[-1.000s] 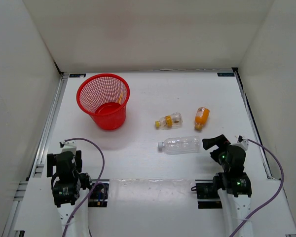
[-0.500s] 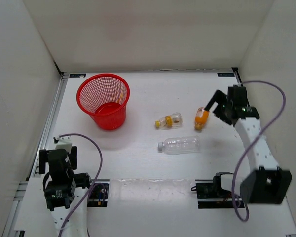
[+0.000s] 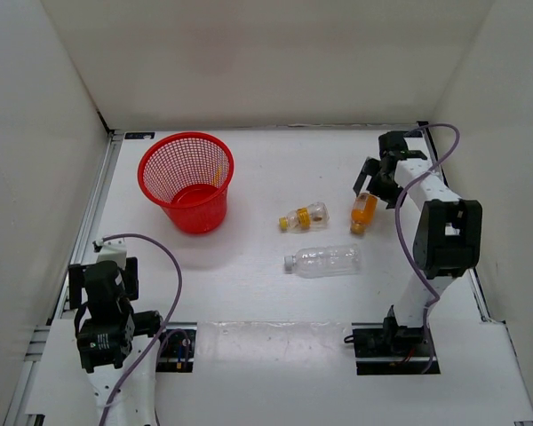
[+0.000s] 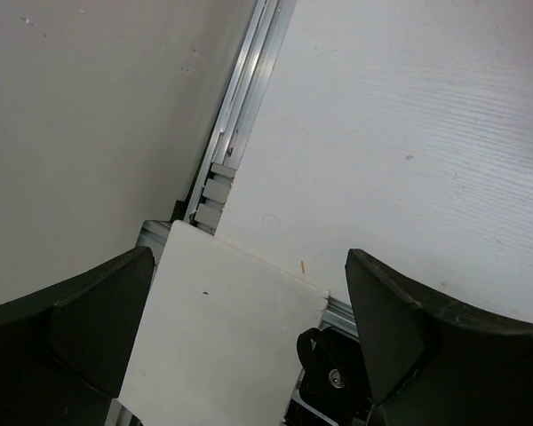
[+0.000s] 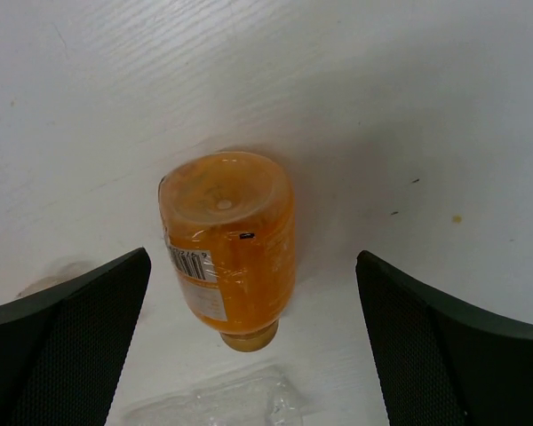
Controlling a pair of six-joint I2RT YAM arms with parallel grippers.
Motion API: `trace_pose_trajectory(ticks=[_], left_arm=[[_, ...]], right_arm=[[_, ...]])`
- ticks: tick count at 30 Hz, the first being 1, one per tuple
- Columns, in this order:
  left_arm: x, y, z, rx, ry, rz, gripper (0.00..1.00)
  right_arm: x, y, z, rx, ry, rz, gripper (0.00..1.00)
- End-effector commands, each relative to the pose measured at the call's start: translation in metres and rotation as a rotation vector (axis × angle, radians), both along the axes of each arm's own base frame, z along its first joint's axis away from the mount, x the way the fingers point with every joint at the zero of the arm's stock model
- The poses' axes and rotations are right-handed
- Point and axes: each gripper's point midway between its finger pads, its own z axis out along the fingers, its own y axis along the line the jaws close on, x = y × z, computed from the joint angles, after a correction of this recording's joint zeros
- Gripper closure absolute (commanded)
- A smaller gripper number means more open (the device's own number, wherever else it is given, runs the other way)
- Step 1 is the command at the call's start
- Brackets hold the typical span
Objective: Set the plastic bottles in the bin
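Right jaws swung in — over orange bottle (image 3: 363,213).

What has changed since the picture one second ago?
The right arm swung from near its base to the far side; its open jaws hang over the orange bottle. The left arm shifted slightly left. Nothing was grasped. The large clear bottle, the small bottle and the bin stayed.

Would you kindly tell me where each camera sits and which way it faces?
Top external: above and behind the robot, looking down on table, bin and orange bottle; left arm and right arm show.
Left wrist: on that arm, facing bare table by the rail; open left claw shows.
Right wrist: on that arm, facing the orange bottle; open right claw shows.
Shared: the orange bottle, top and right wrist.
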Motion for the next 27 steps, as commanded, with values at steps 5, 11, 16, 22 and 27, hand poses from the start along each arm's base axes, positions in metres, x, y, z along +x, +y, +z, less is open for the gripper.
trace_pose_trajectory(ticks=[5, 11, 16, 22, 27], left_arm=[[-0.001, 0.002, 0.004, -0.004, -0.016, 0.029, 0.0], [-0.003, 0.005, 0.007, 0.007, -0.013, 0.045, 0.0], [-0.001, 0.005, 0.011, 0.008, -0.022, 0.045, 0.0], [0.005, 0.007, 0.008, 0.015, -0.02, 0.041, 0.0], [0.011, 0.006, 0.011, 0.017, -0.023, 0.029, 0.0]], right_arm=[[0.007, 0.024, -0.034, 0.074, 0.053, 0.083, 0.04], [0.007, 0.028, -0.05, 0.095, 0.075, 0.091, 0.3], [0.021, 0.024, 0.004, 0.077, -0.102, 0.087, 0.86], [0.057, 0.09, 0.158, 0.134, -0.534, 0.246, 0.89], [0.037, 0.227, 0.288, 0.326, -0.957, 0.573, 0.92]])
